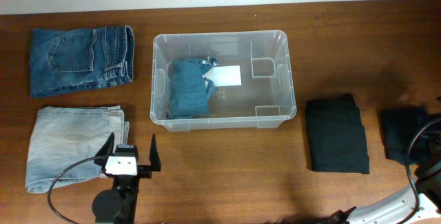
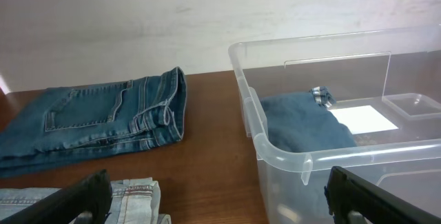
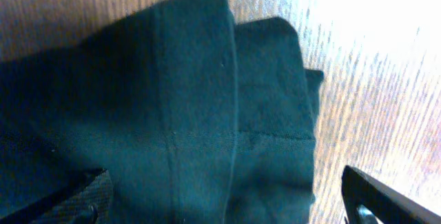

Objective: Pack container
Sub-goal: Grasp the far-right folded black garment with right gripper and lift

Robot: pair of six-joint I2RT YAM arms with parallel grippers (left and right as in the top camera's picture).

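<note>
The container (image 1: 220, 36) is sitting ahead and right of the spread left gripper (image 1: 132, 143); the spread right gripper (image 3: 227, 207) is hovering over dark folded cloth (image 3: 172, 114).

Container (image 2: 244, 96), right end off-frame

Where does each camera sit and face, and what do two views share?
Overhead: above table, looking straight down; left fingers at bottom.
Left wrist: low, facing the wall past folded dark blue jeans; its fingers below.
Right wrist: close above folded dark cloth; right fingers below.
Shared: overhead and left wrist show the clear plastic rectangular container.
</note>
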